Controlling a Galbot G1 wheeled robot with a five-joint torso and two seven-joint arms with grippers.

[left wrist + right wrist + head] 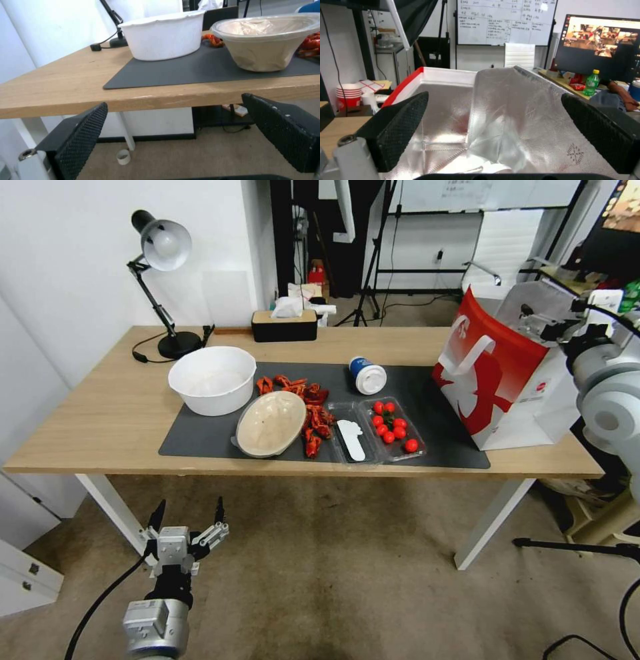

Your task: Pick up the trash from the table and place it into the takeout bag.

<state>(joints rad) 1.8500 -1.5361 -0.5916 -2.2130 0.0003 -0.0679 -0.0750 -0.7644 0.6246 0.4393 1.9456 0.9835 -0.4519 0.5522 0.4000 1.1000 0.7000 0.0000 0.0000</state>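
While the left claw (189, 520) hangs open below the near edge of the long light-wood worktop (100, 413), the right claw (493, 130) gapes empty over the red-and-white foil-lined takeout bag (507, 380), far right; one beige shallow bowl (270, 423) and one blue-white cup (368, 375) lie on the mat.

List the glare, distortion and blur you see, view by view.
Head view: wide-angle bending at the edges of the table. Left wrist view: left gripper pads close and soft, the white bowl brightly lit. Right wrist view: sheen on the takeout bag foil lining; right gripper above it.
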